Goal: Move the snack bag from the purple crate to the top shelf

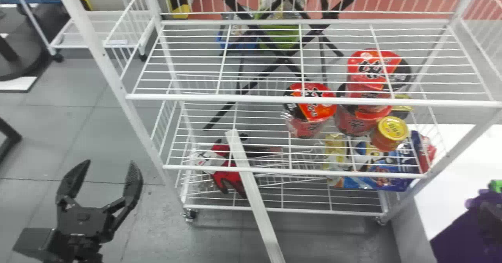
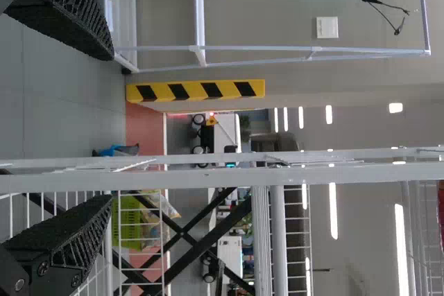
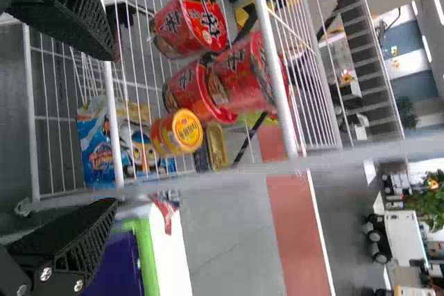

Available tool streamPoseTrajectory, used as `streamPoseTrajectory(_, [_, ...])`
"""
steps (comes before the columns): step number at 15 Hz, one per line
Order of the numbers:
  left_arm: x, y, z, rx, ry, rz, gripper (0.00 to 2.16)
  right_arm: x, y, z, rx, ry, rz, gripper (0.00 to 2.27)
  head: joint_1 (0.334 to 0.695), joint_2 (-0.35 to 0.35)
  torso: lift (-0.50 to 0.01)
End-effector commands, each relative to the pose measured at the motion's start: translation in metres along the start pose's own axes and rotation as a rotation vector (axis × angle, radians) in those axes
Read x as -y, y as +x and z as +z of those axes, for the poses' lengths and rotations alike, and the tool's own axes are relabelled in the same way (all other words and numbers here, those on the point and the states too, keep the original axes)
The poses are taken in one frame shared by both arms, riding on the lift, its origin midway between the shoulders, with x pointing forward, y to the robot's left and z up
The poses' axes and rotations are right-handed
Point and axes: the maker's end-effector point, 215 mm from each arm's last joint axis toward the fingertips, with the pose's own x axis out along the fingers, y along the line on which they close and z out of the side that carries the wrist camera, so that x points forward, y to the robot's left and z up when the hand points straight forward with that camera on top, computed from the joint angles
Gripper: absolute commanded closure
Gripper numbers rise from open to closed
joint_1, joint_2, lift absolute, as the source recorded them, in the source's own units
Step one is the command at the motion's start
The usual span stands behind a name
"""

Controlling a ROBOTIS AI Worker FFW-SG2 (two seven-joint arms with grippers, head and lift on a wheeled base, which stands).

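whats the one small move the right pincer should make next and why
Probably swing the right pincer toward the crate, fingers kept apart. They are open and hold nothing, and they point at the rack, while the crate sits off to the robot's right, where the task says the bag starts.

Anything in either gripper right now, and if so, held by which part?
Nothing held. The left gripper and the right gripper are both open, with nothing gripped between their fingers.

Left gripper [image 1: 110,162], right gripper [image 3: 114,129], jaws apart
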Motion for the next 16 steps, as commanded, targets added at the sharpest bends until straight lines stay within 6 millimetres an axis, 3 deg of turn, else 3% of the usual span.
streamPoseTrajectory(1, [0.001,-0.002,-0.002,-0.001,0.001,-0.002,0.10,0.047,-0.025,0.006,-0.058,0.070,-0.063,0.07,0.695,-0.017,-0.451])
streamPoseTrajectory(3, [-0.001,-0.002,-0.002,0.000,0.003,-0.001,0.10,0.084,-0.052,0.005,-0.102,0.173,-0.114,0.09,0.695,-0.097,-0.451])
streamPoseTrajectory(6, [0.004,-0.001,-0.002,0.002,-0.001,-0.010,0.10,0.159,-0.092,0.011,-0.049,0.284,-0.278,0.09,0.695,-0.206,-0.451])
streamPoseTrajectory(8, [0.006,0.000,-0.002,0.003,-0.001,-0.015,0.10,0.191,-0.112,-0.021,-0.080,0.392,-0.350,0.08,0.695,-0.338,-0.451])
streamPoseTrajectory(11, [0.008,-0.002,0.000,0.013,-0.001,-0.018,0.10,0.220,-0.121,-0.098,-0.168,0.580,-0.418,0.08,0.695,-0.350,-0.451])
streamPoseTrajectory(14, [0.007,-0.002,0.000,0.017,0.002,-0.018,0.10,0.229,-0.113,-0.162,-0.258,0.654,-0.459,0.08,0.695,-0.350,-0.451])
streamPoseTrajectory(15, [0.009,-0.002,0.000,0.017,0.000,-0.022,0.10,0.236,-0.109,-0.181,-0.282,0.669,-0.478,0.08,0.695,-0.350,-0.451])
streamPoseTrajectory(16, [0.010,-0.002,0.000,0.017,0.001,-0.025,0.10,0.248,-0.104,-0.186,-0.306,0.667,-0.499,0.08,0.695,-0.350,-0.451])
